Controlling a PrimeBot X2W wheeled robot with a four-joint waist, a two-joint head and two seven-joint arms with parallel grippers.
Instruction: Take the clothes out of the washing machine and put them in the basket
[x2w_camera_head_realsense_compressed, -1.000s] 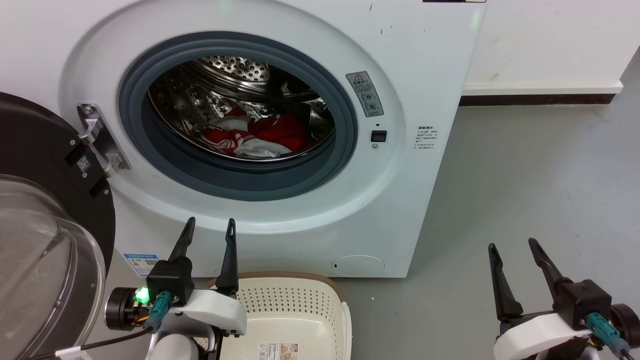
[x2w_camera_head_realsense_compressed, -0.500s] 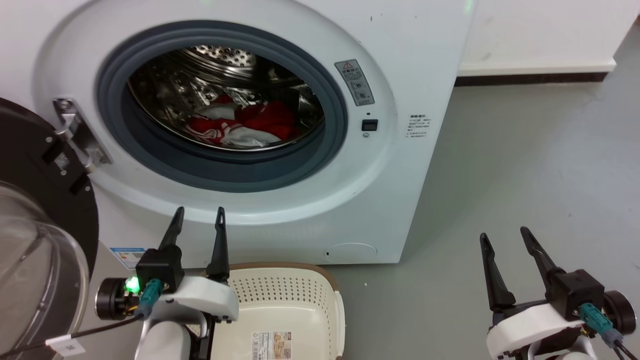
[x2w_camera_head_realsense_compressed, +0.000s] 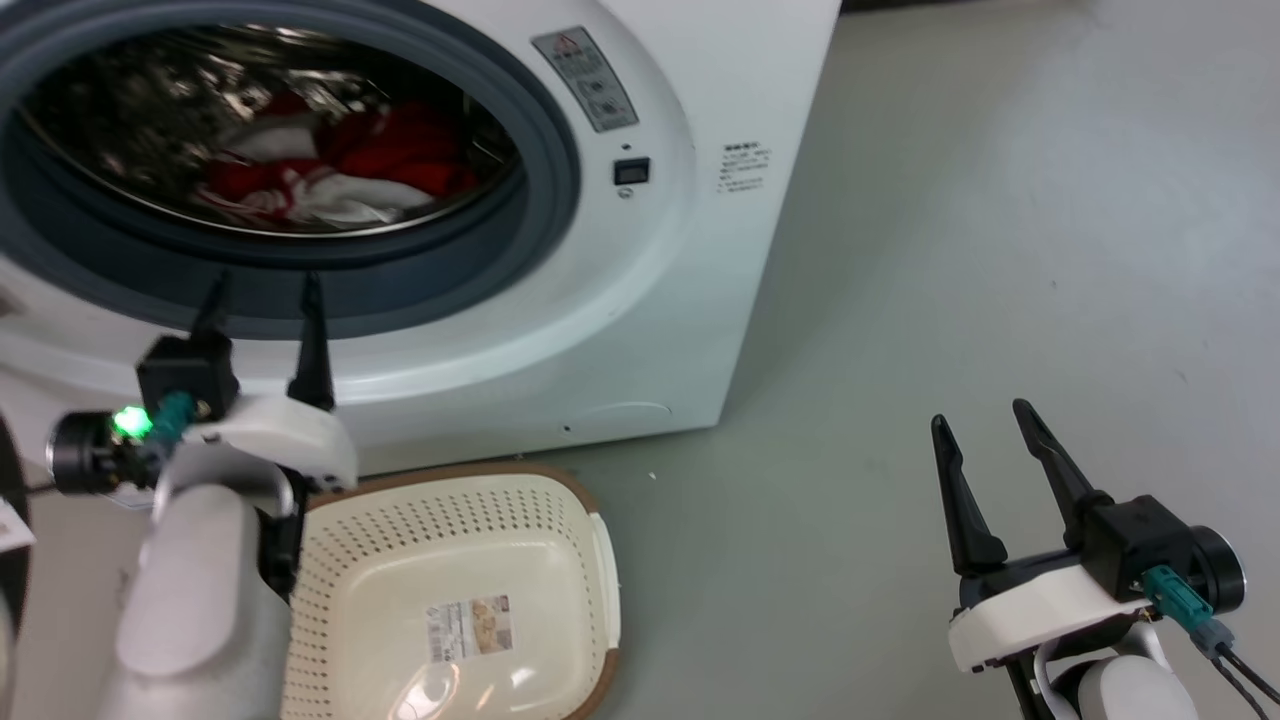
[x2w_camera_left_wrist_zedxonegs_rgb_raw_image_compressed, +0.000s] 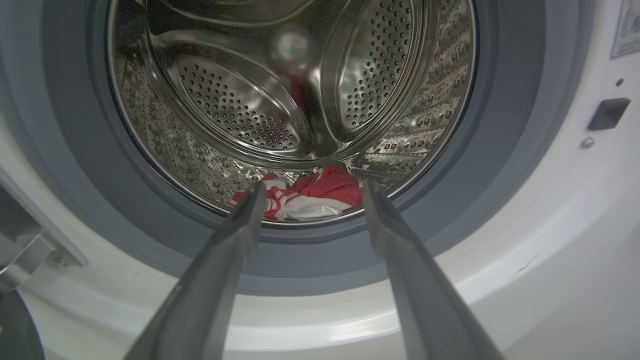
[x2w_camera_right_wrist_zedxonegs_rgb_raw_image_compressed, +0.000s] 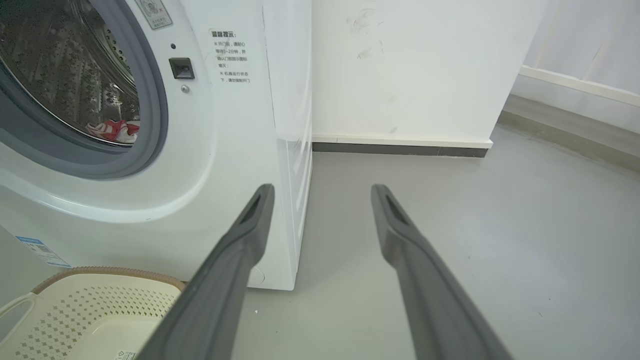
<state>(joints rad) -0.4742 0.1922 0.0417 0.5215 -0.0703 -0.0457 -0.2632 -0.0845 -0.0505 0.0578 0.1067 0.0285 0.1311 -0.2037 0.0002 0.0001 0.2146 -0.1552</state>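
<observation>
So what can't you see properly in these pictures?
- Clothes: the head view is blurred, and the grey door seal hides their underside, so there is no counting them.
- Basket: in the head view, its left side is behind the left arm, and its near end is cut off by the bottom edge.
- Sticker in the basket: print too small to read.
- Washing machine: top cut off by the upper edge.

Grey floor (x2w_camera_head_realsense_compressed: 1000, 200) under the washing machine (x2w_camera_head_realsense_compressed: 690, 280) and cream basket (x2w_camera_head_realsense_compressed: 450, 525)
</observation>
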